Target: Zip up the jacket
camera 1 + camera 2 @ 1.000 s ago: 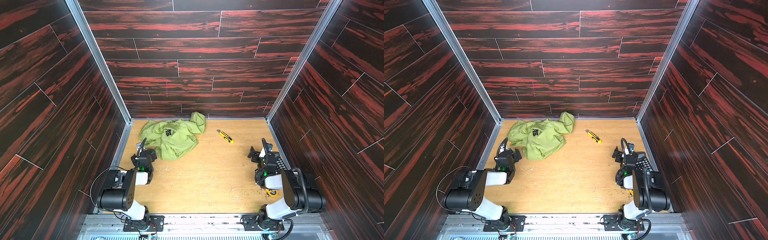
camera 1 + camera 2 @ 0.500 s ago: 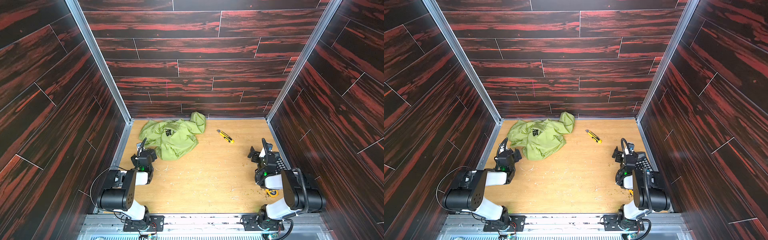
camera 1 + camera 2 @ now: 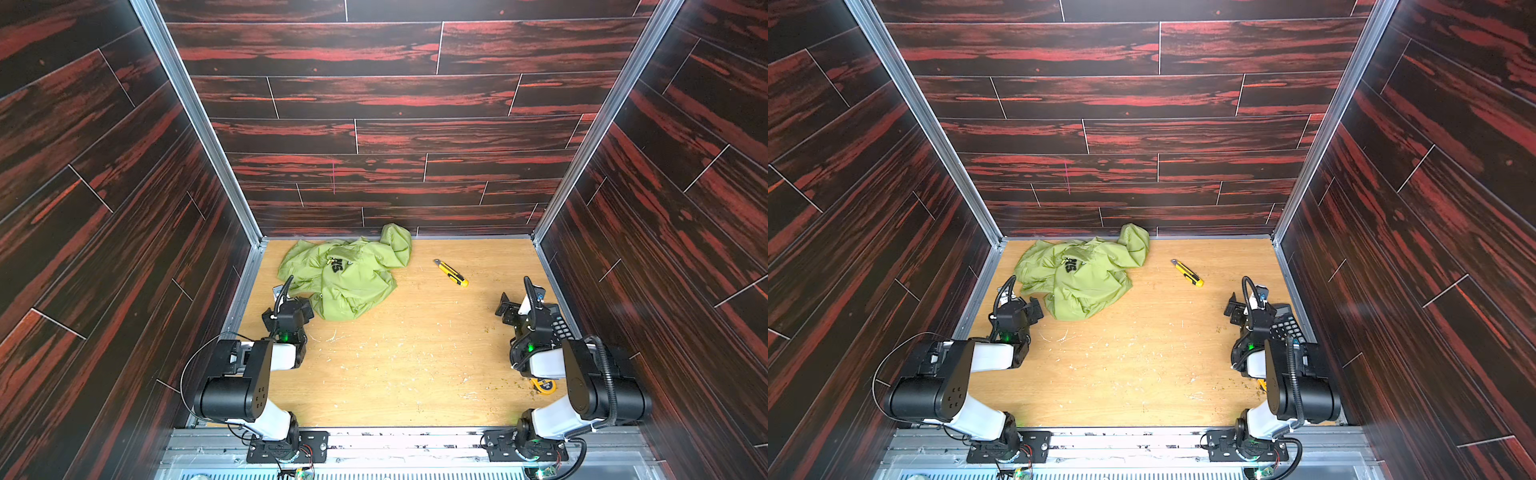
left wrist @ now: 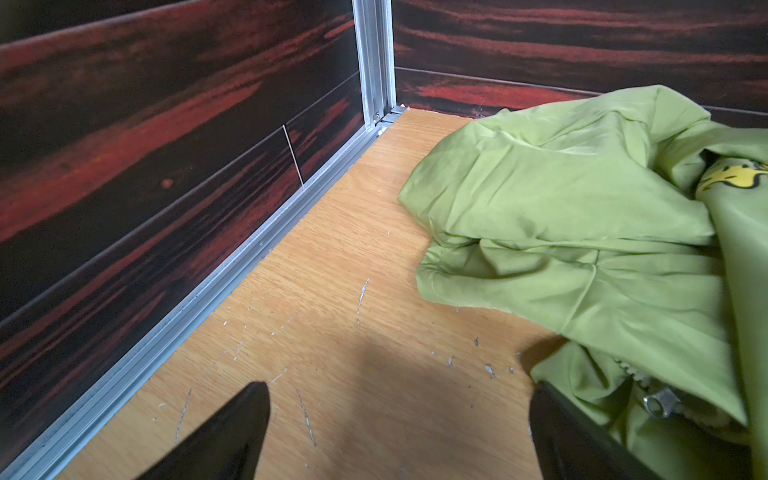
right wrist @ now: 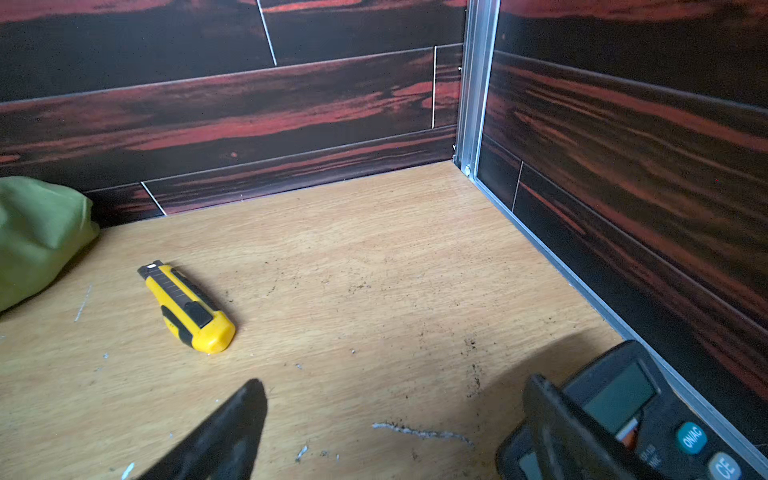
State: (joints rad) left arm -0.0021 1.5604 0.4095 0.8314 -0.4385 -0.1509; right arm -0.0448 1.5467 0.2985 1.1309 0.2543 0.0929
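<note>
The lime-green jacket [image 3: 349,274] [image 3: 1084,274] lies crumpled at the back left of the wooden floor, with dark lettering showing on top. My left gripper [image 3: 293,301] [image 3: 1021,301] is open just in front of its near left edge. In the left wrist view the gripper [image 4: 399,388] stands over bare floor, with the jacket [image 4: 582,228] beside one finger [image 4: 557,424]. A metal zipper pull [image 4: 660,401] lies in the folds there. My right gripper [image 3: 519,301] [image 3: 1246,301] [image 5: 395,382] is open and empty by the right wall, far from the jacket [image 5: 33,237].
A yellow utility knife [image 3: 451,273] [image 3: 1187,273] [image 5: 187,307] lies on the floor right of the jacket. A black calculator [image 3: 559,324] [image 3: 1285,324] [image 5: 623,411] sits against the right wall beside my right gripper. A yellow tape measure [image 3: 543,385] lies under the right arm. Dark panelled walls enclose three sides.
</note>
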